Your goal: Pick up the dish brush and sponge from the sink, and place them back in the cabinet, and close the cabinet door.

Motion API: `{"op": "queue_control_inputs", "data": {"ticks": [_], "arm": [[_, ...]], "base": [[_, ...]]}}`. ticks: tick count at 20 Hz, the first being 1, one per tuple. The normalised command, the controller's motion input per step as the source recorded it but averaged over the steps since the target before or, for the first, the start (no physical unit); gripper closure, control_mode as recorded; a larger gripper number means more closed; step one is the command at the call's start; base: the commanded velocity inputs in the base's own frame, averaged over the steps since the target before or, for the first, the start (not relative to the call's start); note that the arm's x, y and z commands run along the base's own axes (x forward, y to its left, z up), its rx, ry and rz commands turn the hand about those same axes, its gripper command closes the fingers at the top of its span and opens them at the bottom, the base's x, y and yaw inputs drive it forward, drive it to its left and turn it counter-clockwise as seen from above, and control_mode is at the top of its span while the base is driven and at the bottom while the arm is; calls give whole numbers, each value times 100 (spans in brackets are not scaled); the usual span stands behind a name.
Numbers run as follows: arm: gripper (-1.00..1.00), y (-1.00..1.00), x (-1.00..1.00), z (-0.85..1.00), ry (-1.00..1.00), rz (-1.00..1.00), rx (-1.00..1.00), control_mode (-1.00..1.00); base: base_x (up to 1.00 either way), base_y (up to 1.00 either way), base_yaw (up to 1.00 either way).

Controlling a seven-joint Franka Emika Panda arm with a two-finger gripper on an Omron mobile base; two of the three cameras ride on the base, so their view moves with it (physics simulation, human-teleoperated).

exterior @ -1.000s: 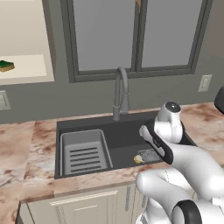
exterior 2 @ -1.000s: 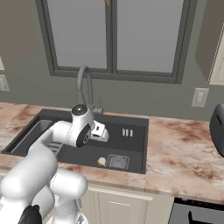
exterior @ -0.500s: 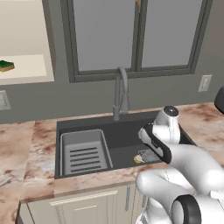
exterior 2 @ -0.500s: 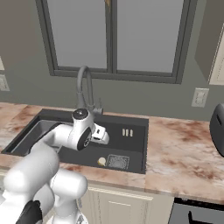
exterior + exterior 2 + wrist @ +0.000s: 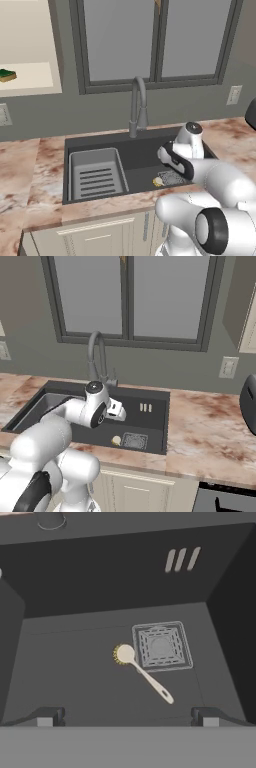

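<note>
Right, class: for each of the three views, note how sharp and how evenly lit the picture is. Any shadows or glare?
Left base view: flat even light, no glare, sponge small and soft-edged. Right base view: equally flat, window panes dull grey. Hand view: sharpest; dish brush crisp on the dark sink floor, with hardly any shadow.

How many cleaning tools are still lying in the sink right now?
1. The dish brush lies on the sink floor beside the square drain. The sponge sits on the cabinet shelf. The drainer tray's walls could hide something.
</note>
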Motion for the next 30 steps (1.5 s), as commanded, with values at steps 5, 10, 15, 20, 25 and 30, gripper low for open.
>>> {"op": "queue_control_inputs", "data": {"ticks": [5,10,15,20,25,30], "arm": [[-100,-8,6,-17,0,0,0,-100],[-100,-8,5,-18,0,0,0,-100],[-100,-6,5,-17,0,0,0,-100],[-100,-2,4,-17,0,0,0,-100],[-100,0,5,-21,0,0,0,-100],[-100,0,7,-17,0,0,0,-100]], "base": [[0,0,0],[0,0,0],[0,0,0],[0,0,0],[0,0,0],[0,0,0]]}}
